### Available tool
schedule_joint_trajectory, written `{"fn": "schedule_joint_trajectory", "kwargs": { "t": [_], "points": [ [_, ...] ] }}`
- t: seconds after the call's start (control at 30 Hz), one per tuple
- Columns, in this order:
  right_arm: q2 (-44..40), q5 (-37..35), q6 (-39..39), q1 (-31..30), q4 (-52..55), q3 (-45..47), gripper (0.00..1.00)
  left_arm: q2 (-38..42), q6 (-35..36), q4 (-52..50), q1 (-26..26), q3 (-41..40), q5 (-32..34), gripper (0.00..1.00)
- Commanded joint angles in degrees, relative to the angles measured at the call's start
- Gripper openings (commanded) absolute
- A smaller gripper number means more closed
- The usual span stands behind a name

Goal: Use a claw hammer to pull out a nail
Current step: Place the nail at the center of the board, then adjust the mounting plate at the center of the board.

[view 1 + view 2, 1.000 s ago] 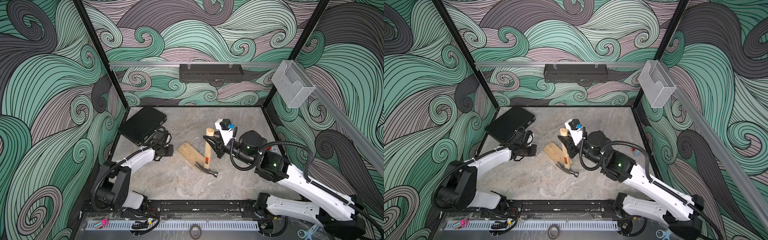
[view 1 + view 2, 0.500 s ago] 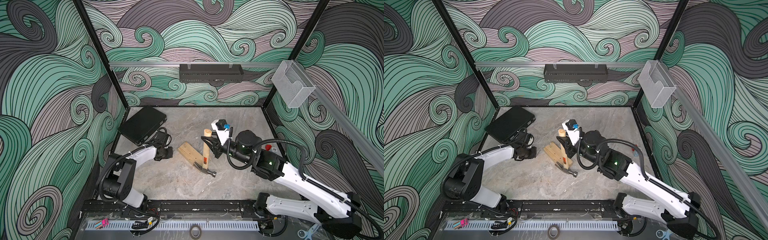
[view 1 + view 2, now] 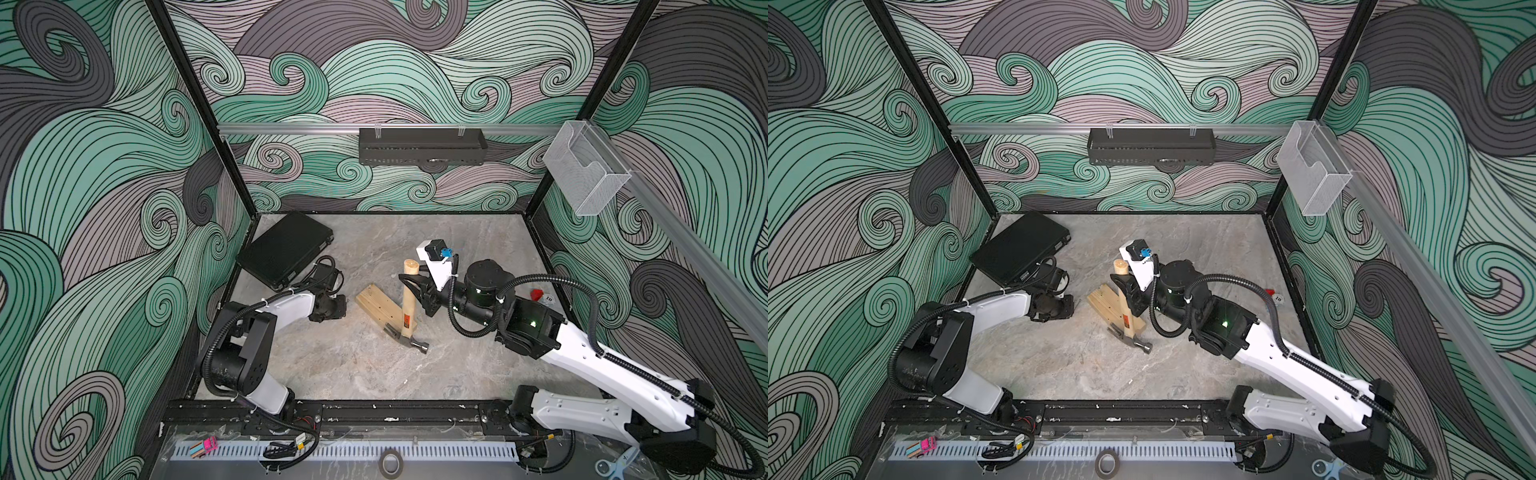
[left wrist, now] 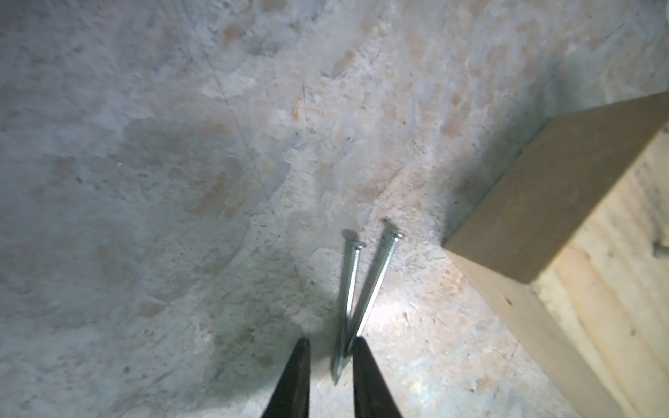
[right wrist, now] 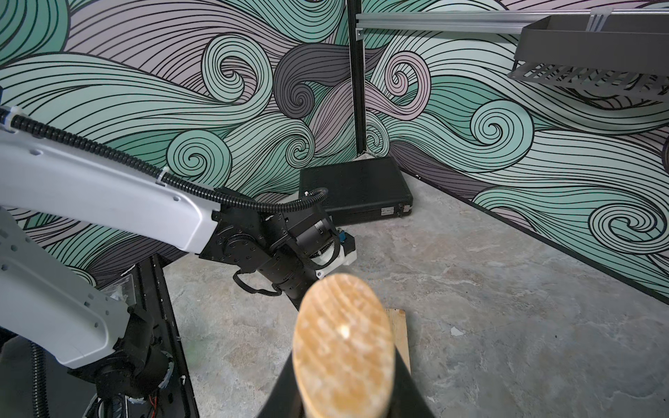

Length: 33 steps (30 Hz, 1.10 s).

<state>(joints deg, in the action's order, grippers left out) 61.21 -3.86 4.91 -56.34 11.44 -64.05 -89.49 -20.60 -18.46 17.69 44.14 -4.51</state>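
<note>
The right gripper (image 3: 417, 292) is clamped on the pale handle of the hammer (image 3: 409, 309) near the middle of the table (image 3: 353, 370). The steel head points at the front edge and the handle crosses the near end of a wooden block (image 3: 376, 303). Left of the block, the left gripper (image 4: 331, 343) has its jaws slightly parted, with a clear gap. Two nails (image 4: 376, 282) lie on the table at its tips. A black case (image 3: 286, 249) sits in the back left corner.

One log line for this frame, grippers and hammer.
left gripper: open, at loose nails on table | right gripper: shut on claw hammer | head: at wood block
</note>
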Motion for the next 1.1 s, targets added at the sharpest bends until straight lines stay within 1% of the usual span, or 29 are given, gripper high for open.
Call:
{"fn": "schedule_joint_trajectory", "kwargs": {
  "t": [0.0, 0.17, 0.27, 0.37, 0.4, 0.43, 0.53, 0.67, 0.77, 0.83, 1.07],
  "points": [
    [-0.4, 0.2, -0.1, 0.1, -6.3, -4.0, 0.0, 1.6, -0.5, -2.5, -0.4, 1.2, 0.6, 0.26],
    [1.2, 0.6, -1.2, 0.0, -5.6, -5.3, 0.0, 3.3, -0.1, -4.6, -0.4, 2.2, 1.4, 0.3],
    [2.8, 3.4, -2.7, 0.0, -6.3, -6.6, 0.0, 5.0, 0.4, -5.6, -0.2, 2.7, 0.9, 0.34],
    [5.1, 3.6, -3.9, -0.2, -6.0, -8.8, 0.0, 7.1, 0.7, -4.4, -0.2, 2.0, -1.3, 0.39],
    [6.1, 3.3, -4.4, -0.2, -5.5, -9.7, 0.0, 7.6, 0.9, -3.8, -0.2, 1.7, -2.3, 0.44],
    [7.1, 3.1, -4.9, -0.3, -5.2, -10.5, 0.0, 7.8, 1.1, -3.6, -0.2, 1.7, -3.2, 0.47],
    [9.3, 2.5, -6.5, -0.6, -5.3, -11.9, 0.0, 7.4, 1.7, -3.6, -0.1, 2.4, -6.1, 0.52],
    [10.7, 1.2, -7.7, -1.1, -4.8, -13.0, 0.0, 5.7, 2.9, -3.7, -0.2, 3.9, -6.6, 0.53],
    [10.5, 0.3, -8.0, -1.4, -4.4, -12.8, 0.0, 3.6, 2.5, -5.1, -0.2, 6.5, -5.0, 0.53],
    [10.0, 0.3, -8.1, -1.5, -4.6, -12.2, 0.0, 1.5, 1.6, -6.8, -0.2, 9.0, -3.3, 0.52],
    [8.0, -0.7, -8.4, -1.9, -6.5, -10.0, 0.0, -8.3, 0.3, -10.8, -0.2, 16.7, -3.6, 0.52]
  ]
}}
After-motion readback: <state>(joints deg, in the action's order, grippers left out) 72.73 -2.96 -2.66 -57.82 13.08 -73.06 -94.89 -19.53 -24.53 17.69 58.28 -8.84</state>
